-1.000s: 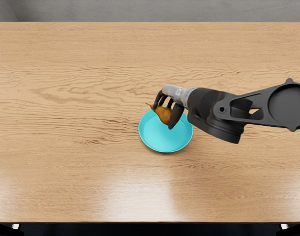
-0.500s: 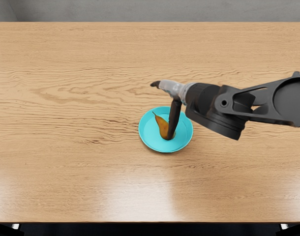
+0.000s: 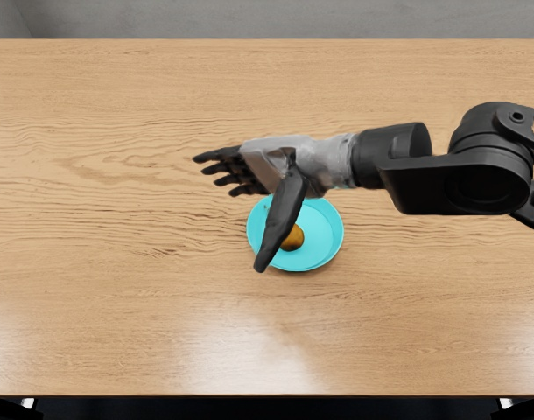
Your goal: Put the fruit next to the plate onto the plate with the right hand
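Observation:
A brown-orange pear [image 3: 293,238] lies inside the turquoise plate [image 3: 324,236] near the middle of the table. My right hand [image 3: 249,188] hovers above the plate's left rim, open, with the fingers [image 3: 216,158] spread to the left and the thumb pointing down across the plate's edge. It holds nothing, and the thumb hides part of the pear. The right arm [image 3: 451,171] reaches in from the right edge.
The wooden table [image 3: 118,289] stretches wide around the plate. A grey wall strip [image 3: 267,17] runs behind the table's far edge.
The hand let go of the pear, which dropped and now rests in the plate. The hand then rose, turned and opened with its fingers spread to the left.

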